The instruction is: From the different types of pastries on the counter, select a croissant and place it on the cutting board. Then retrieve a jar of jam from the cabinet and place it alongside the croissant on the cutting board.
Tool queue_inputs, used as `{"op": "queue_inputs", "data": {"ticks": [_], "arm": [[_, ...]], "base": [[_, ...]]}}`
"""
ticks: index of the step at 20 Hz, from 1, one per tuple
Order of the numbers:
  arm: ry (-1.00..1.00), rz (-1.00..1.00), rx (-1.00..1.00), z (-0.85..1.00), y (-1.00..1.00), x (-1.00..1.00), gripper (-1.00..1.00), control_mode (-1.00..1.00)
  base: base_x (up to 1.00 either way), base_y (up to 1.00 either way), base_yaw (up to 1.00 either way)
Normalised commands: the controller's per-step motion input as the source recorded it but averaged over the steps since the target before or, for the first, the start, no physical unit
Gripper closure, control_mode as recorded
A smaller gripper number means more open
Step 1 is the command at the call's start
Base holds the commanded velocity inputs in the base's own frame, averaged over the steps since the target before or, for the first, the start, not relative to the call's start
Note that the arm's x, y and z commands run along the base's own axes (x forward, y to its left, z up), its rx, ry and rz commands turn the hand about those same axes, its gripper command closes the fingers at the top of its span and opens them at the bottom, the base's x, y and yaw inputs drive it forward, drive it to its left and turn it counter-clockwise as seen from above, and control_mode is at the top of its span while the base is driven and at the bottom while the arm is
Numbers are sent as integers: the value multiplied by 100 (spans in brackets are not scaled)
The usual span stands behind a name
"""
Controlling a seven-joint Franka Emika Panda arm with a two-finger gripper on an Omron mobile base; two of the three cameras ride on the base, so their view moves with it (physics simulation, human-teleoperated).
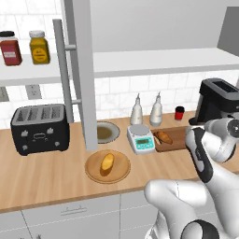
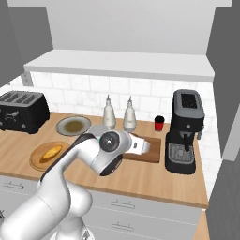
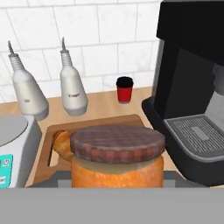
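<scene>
The jar of jam (image 3: pixel 117 162), squat and orange with a dark brown lid, sits close in front of the hand view with my gripper (image 3: pixel 117 180) shut on it. Just beyond it lies the dark-brown cutting board (image 3: pixel 103 122), and the croissant (image 3: pixel 62 144) peeks out at the jar's left. From the left base view the croissant (image 1: pixel 163 137) rests on the cutting board (image 1: pixel 177 141) beside the arm. In the right base view the hand (image 2: pixel 138 145) hovers over the board's (image 2: pixel 153 157) left end. The paler loaf (image 1: pixel 108 163) lies on a round wooden plate (image 1: pixel 122 176).
A kitchen scale (image 1: pixel 140 138) stands left of the board and a black coffee machine (image 3: pixel 192 96) right of it. Two white bottles (image 3: pixel 72 85) and a red cup (image 3: pixel 124 89) line the wall. The open cabinet door (image 1: pixel 82 74), a toaster (image 1: pixel 39 128), red jar (image 1: pixel 10 48) and yellow jar (image 1: pixel 39 47) are further left.
</scene>
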Motion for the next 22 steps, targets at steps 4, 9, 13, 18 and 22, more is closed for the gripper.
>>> {"op": "queue_inputs", "data": {"ticks": [4,9,13,18,22], "arm": [[0,0,0,-15,1,2,100,-100],[0,-1,0,-3,13,0,100,-100],[0,-3,0,-4,14,0,100,-100],[-11,0,-1,-20,0,0,100,-100],[-24,0,-10,-36,0,0,100,-100]], "base": [[0,0,0],[0,0,0],[0,0,0],[0,0,0],[0,0,0]]}}
